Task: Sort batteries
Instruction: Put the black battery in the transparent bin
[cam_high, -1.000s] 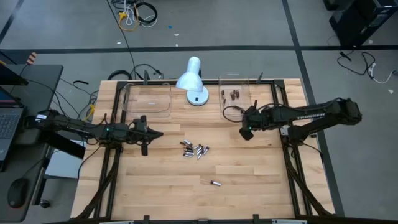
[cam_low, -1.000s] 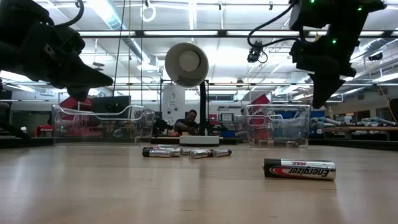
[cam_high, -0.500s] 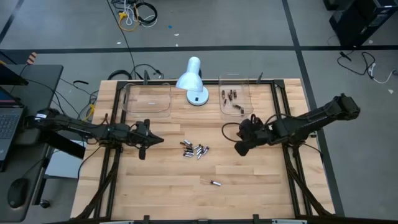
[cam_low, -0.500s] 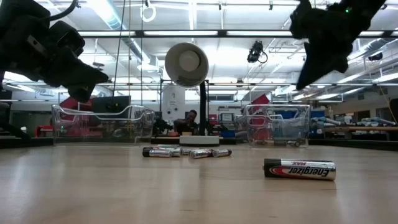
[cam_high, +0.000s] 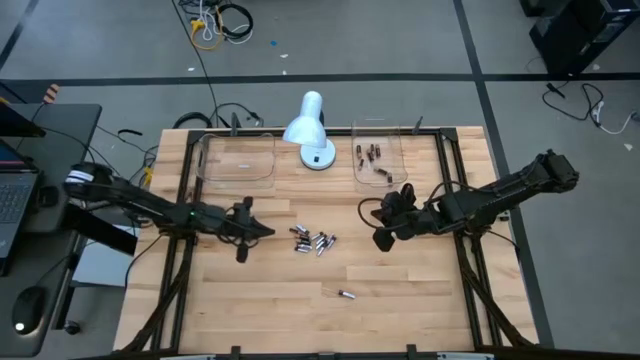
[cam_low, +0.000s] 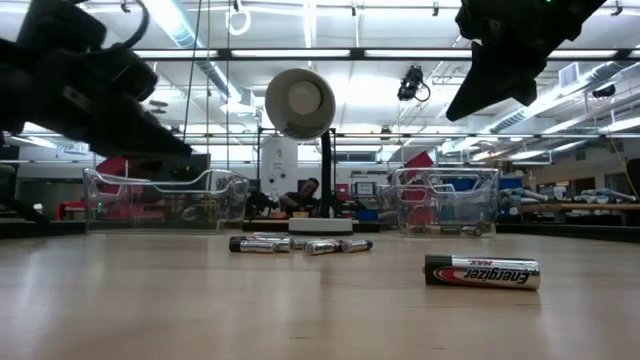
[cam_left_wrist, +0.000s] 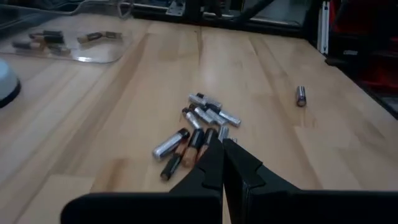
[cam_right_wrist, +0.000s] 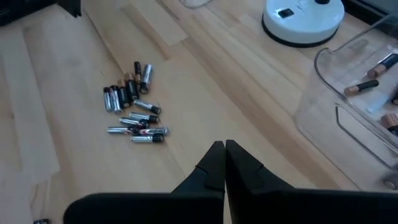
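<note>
While both arms are held above the wooden table (cam_high: 260, 300), nothing is gripped by either of them. The left claw (cam_high: 262, 233) is seen with its fingers pressed together and empty, hanging just to the left of the cluster of batteries (cam_high: 313, 241) that lies loose near the middle of the table; in the left wrist view the closed fingertips (cam_left_wrist: 219, 144) are shown just short of that cluster (cam_left_wrist: 196, 127). The right claw (cam_high: 381, 239) is likewise pressed shut and empty, positioned to the right of the cluster and in front of the right clear tray (cam_high: 378, 185); in the right wrist view the cluster (cam_right_wrist: 129, 102) is seen well beyond its closed tips. One single battery (cam_high: 346, 295) is found apart from the rest, nearer the front edge of the table, and in the low view it is shown lying on its side (cam_low: 481, 271) in the foreground. Several brownish batteries (cam_high: 373, 156) are seen already inside the right clear tray. The left clear tray (cam_high: 238, 178) is placed at the back left of the table, and the white desk lamp (cam_high: 310, 128) stands between the two trays. In the low view, a person (cam_low: 303, 194) is visible far behind the table.
</note>
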